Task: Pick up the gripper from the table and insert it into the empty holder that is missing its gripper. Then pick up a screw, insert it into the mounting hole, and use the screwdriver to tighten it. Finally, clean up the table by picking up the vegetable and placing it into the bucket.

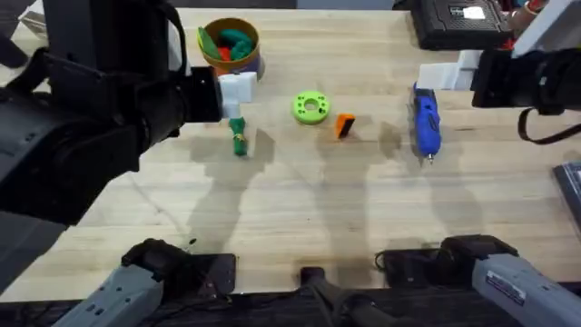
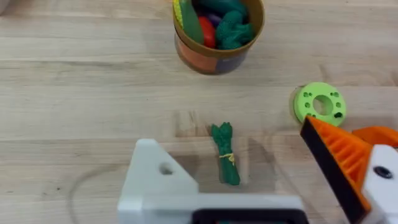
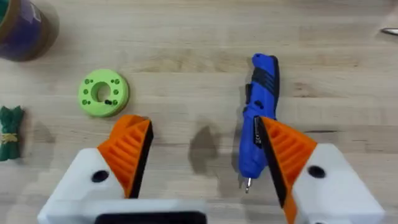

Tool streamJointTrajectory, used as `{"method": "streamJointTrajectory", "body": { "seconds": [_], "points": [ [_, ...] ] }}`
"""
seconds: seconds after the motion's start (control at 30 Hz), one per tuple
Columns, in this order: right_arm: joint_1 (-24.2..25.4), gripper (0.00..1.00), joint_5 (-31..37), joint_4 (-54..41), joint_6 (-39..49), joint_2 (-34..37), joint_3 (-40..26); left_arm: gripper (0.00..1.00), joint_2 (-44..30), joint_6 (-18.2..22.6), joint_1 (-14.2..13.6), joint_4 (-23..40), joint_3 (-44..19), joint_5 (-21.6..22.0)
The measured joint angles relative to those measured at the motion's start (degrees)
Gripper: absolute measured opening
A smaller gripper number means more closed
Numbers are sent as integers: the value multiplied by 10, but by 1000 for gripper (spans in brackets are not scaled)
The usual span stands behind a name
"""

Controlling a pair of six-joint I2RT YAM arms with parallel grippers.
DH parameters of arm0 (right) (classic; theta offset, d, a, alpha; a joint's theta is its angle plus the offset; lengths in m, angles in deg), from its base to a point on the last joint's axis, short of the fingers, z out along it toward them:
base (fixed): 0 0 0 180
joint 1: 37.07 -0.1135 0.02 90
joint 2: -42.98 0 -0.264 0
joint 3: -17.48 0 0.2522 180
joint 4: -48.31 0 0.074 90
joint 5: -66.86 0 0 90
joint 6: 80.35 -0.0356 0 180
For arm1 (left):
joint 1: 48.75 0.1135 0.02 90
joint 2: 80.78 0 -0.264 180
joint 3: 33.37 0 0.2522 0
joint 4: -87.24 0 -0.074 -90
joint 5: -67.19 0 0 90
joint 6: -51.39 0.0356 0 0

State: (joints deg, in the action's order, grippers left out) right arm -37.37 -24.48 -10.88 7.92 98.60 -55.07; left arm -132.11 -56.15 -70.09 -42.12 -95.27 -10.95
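My left end effector (image 2: 249, 186) hangs open, empty, its holder (image 2: 155, 180) bare; right end effector (image 3: 205, 162), open, should fetch the gripper (image 1: 345, 125) just beside the green ring (image 1: 310, 107).

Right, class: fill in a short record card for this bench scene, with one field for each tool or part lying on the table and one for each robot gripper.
loose orange finger: on the table, beside the green ring
screwdriver: lying flat
vegetable: on the table
bucket: upright, toy food inside
left gripper: open, one white holder bare, above the vegetable
right gripper: open, both orange pads fitted, above the screwdriver
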Motion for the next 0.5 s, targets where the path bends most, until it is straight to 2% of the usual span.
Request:
{"method": "streamJointTrajectory", "body": {
  "seconds": [0.33,0.5],
  "points": [
    [0,991,0,0,0,0,0,986,0,0,0,1,0,0],
    [0,991,0,0,0,0,0,986,0,0,0,47,0,0]
  ]
}}
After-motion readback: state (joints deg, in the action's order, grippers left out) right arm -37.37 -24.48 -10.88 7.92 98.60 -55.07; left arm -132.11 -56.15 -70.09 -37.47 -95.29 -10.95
